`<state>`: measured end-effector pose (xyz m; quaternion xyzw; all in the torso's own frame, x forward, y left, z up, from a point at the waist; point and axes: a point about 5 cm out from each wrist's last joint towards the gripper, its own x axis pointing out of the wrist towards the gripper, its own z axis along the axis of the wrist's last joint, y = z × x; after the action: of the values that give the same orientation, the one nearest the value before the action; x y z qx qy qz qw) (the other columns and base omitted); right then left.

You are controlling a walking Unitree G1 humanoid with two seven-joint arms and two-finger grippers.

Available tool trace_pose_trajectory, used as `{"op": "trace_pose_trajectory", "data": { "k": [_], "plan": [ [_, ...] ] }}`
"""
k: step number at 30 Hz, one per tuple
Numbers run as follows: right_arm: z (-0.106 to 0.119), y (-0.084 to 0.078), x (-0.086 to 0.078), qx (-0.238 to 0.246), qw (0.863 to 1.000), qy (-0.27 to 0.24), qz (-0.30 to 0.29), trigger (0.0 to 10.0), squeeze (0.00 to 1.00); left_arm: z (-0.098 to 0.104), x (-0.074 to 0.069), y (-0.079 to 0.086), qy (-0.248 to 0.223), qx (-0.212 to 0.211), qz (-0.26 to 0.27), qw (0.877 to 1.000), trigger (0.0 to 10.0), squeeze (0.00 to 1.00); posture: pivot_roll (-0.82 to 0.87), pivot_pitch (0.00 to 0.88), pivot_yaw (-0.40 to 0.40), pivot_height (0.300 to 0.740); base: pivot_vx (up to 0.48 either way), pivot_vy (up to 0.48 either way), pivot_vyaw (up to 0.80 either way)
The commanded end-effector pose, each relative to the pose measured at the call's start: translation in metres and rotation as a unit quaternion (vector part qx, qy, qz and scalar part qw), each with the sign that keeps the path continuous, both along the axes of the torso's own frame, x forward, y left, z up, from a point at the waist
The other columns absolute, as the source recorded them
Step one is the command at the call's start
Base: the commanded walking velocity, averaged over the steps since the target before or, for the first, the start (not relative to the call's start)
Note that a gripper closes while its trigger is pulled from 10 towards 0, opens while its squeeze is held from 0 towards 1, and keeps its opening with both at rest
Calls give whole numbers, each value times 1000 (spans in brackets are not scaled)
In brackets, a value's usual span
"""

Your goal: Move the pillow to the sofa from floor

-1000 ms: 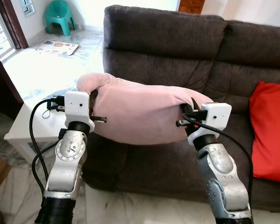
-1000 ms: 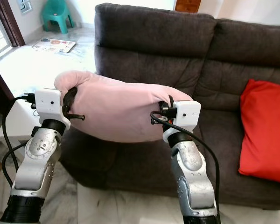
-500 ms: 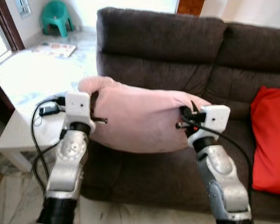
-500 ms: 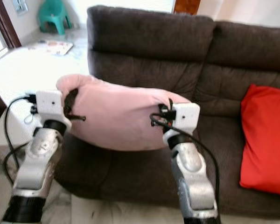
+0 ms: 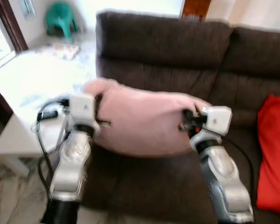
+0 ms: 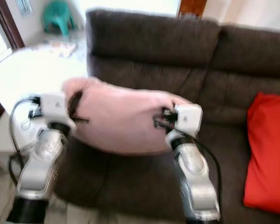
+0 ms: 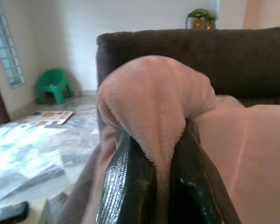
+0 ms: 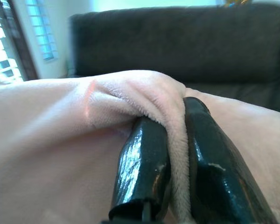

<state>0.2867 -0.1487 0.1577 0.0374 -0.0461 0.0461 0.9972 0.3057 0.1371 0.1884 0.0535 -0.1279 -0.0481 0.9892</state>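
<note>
I am carrying the pink pillow [image 5: 144, 122] slung between my two arms, off the floor and hanging in front of the dark brown sofa [image 5: 177, 51], higher than its seat cushion and just short of it. My left gripper [image 7: 156, 179] has its two black fingers pressed together on a bunched fold of plush at the pillow's end away from the red cushion [image 5: 273, 154]; my right gripper [image 8: 170, 172] pinches a fold at the end nearer that cushion. Both grips look firm, with fabric squeezed between the fingers.

As I judge it, the lift is done and the carry toward the sofa is the step in hand. The next move calls for bringing the pillow forward over the seat, onto the bare stretch of sofa to my left of the red cushion, lowering it until the seat takes its weight, then spreading both pairs of fingers together so neither end drags it back off the edge.
</note>
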Motion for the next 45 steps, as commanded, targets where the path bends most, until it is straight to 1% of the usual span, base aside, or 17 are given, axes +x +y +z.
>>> {"op": "trace_pose_trajectory", "data": {
  "k": [1,8,11,14,17,19,20,21,27,29,35,38,39,40,43,44,45],
  "plan": [
    [22,10,1,9,998,-52,17,10000,0,10,-1,6,-21,3,9,1000,10000,0,46,0,-84,740,304,0,0],
    [21,10,2,3,999,-47,18,10000,0,4,-1,6,-13,3,9,1000,10000,0,45,0,-88,740,305,0,0],
    [19,8,4,-6,999,-37,15,10000,0,-6,1,2,15,4,-8,1000,10000,0,47,0,-90,740,200,0,0],
    [17,9,7,-19,999,-31,17,10000,0,-17,1,2,51,-41,-13,998,10000,0,44,0,-92,740,0,0,0],
    [17,9,10,-23,999,-26,15,10000,0,-21,1,4,70,-53,-15,996,10000,0,48,0,-96,740,0,0,0],
    [13,10,17,-54,998,-4,11,10000,0,-26,2,4,88,-56,-18,994,10000,0,49,0,-99,740,0,0,0],
    [13,10,17,-54,998,-4,11,10000,0,-26,2,4,88,-56,-18,994,10000,0,49,0,-99,740,0,0,0],
    [8,10,23,-79,997,19,8,10000,0,-32,3,4,114,-57,-19,992,10000,0,51,0,-100,740,0,0,0],
    [2,15,39,-100,994,47,6,10000,0,-43,1,-7,154,-66,-59,984,10000,0,56,0,-105,740,0,0,0],
    [-4,16,48,-104,992,76,-4,10000,0,-46,-1,-13,170,-69,-86,979,10000,0,62,0,-107,740,0,0,0],
    [-9,31,64,-119,988,92,19,10000,0,-45,-4,-23,185,-93,-123,971,10000,0,71,0,-107,740,0,0,0],
    [-4,50,77,-117,988,85,47,10000,0,-40,-6,-29,183,-110,-155,964,10000,0,74,0,-109,740,0,0,0],
    [-4,50,77,-117,988,85,47,10000,0,-40,-6,-29,183,-110,-155,964,10000,0,74,0,-109,740,0,0,0],
    [-3,59,80,-113,988,83,60,10000,0,-39,-7,-31,183,-113,-168,962,10000,0,78,0,-110,740,0,0,0],
    [-1,70,83,-106,988,81,72,10000,0,-38,-9,-34,182,-115,-179,960,10000,0,83,0,-111,740,0,0,0],
    [0,77,84,-102,988,81,77,10000,0,-37,-10,-36,183,-119,-184,958,10000,0,87,0,-113,740,0,0,0],
    [0,77,84,-102,988,81,77,10000,0,-37,-10,-36,183,-119,-184,958,10000,0,87,0,-113,740,0,0,0]
  ]
}}
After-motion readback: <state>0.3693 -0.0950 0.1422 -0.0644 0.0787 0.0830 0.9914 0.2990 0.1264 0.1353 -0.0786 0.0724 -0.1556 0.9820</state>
